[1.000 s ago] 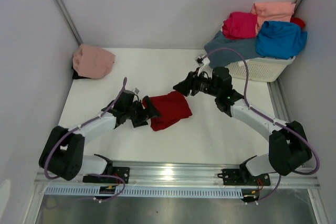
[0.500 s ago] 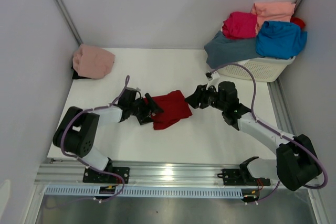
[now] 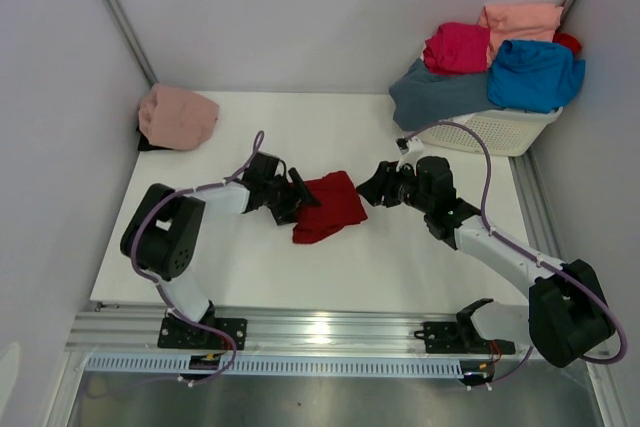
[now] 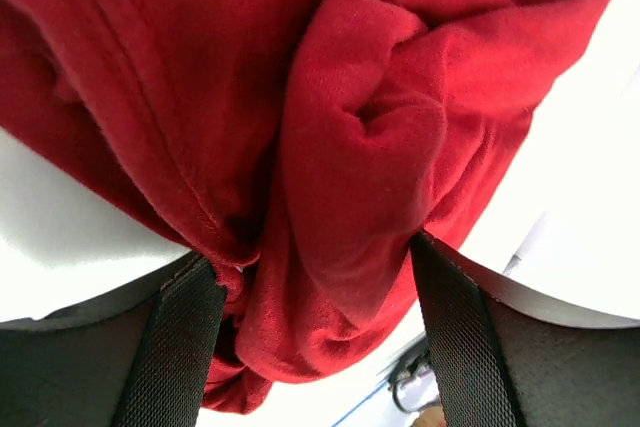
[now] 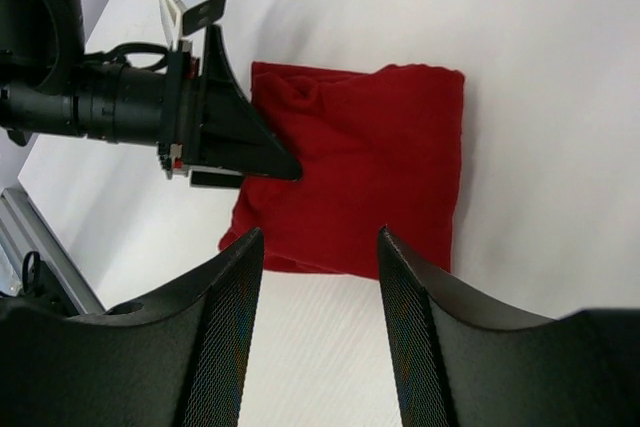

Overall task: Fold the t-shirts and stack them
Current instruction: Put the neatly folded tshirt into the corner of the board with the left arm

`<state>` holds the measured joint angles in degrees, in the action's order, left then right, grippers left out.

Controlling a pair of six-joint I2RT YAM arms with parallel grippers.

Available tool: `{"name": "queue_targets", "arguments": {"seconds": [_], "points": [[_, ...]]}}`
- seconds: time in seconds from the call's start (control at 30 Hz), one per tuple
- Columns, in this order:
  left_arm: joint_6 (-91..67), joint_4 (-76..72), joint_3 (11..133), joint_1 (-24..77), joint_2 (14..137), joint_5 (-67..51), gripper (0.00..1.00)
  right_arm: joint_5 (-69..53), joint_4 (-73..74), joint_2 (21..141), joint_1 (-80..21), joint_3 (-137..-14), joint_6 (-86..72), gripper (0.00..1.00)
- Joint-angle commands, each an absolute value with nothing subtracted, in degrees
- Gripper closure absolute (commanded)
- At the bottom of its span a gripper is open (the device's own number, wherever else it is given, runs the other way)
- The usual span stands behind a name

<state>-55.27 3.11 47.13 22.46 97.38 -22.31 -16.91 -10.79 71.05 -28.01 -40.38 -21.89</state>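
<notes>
- While the left gripper [image 4: 312, 272] straddles a thick fold of the dark red t-shirt [image 4: 390, 117], the cloth touches both pads [image 4: 180, 337]. I cannot tell whether the fold is truly pinched or only sits between the jaws.
- Opposite it, the right gripper [image 5: 318, 247] has its jaws apart with nothing between them. In its own view it hangs over the shirt's lower edge, and in the overhead view it sits just beside the shirt's right edge.
- Folded into a rumpled rectangle, the shirt lies on the white table [image 3: 400, 267] at the centre of the overhead frame, between the two grippers.
- Judging by the creases and bulges, the cloth is soft, light and limp. It cannot break, and it should slip little against the woven pads, but it would probably sag and fall open if lifted by one layer.
- The best hold looks to be a pinch through all the layers at an edge or corner, one gripper on each side, so the fold stays together.
- Farther out, a pink t-shirt [image 3: 178, 117] lies at the upper left, well apart from the red one, and is a likely place for the stack.
- At the upper right, a white basket [image 3: 500, 132] holds a heap of grey-blue [image 3: 440, 95], magenta [image 3: 457, 47], salmon [image 3: 520, 19] and blue [image 3: 535, 75] t-shirts, not yet folded.
</notes>
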Motion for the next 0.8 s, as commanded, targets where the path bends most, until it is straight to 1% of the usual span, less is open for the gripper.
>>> {"name": "queue_targets", "arguments": {"seconds": [0.0,0.07,0.17,0.37,0.43,0.47,0.57,0.6,0.63,0.67,0.73,0.77], "points": [[-50.9,12.56,53.67,24.69,102.73,-12.57,0.23,-15.56,-10.9,71.37,-27.77,-41.48,-22.85,0.47],[-50.71,14.06,55.01,26.1,103.45,-11.7,0.22,-15.38,-10.64,71.02,-27.77,-41.49,-22.85,0.47],[-49.48,13.88,58.34,28.56,104.76,-11.96,0.25,-15.12,-10.46,71.1,-27.86,-41.4,-23.2,0.46],[-46.06,23.19,67.14,32.08,109.42,-8.97,0.28,-14.85,-10.28,70.84,-27.77,-40.87,-23.73,0.46],[-45.09,26.53,69.42,33.13,110.56,-7.39,0.29,-13.19,-8.97,71.63,-27.77,-41.22,-24.08,0.46],[-44.83,27.33,70.39,33.4,111.52,-7.12,0.3,-10.31,-8.18,72.07,-27.77,-41.66,-24.34,0.46],[-44.73,27.34,70.32,34.28,112.06,-7.38,0.37,-2.4,-2.83,74.96,-27.43,-43.41,-25.66,0.45],[-45.0,26.03,69.01,34.19,112.15,-7.99,0.44,0.5,-1.94,76.01,-27.16,-44.55,-25.75,0.45],[-45.09,25.06,68.73,34.19,112.24,-9.65,0.48,2.27,-1.06,78.2,-26.72,-45.08,-26.36,0.45],[-45.09,24.44,68.3,34.19,112.41,-10.28,0.52,2.55,-0.79,79.27,-25.94,-45.52,-26.72,0.45],[-45.09,22.95,67.5,34.19,113.2,-12.03,0.64,2.46,-0.53,81.55,-25.75,-46.58,-27.86,0.45],[-45.09,22.94,67.33,34.28,113.46,-12.48,0.64,2.46,-0.7,82.0,-25.75,-46.67,-28.12,0.46]]}}
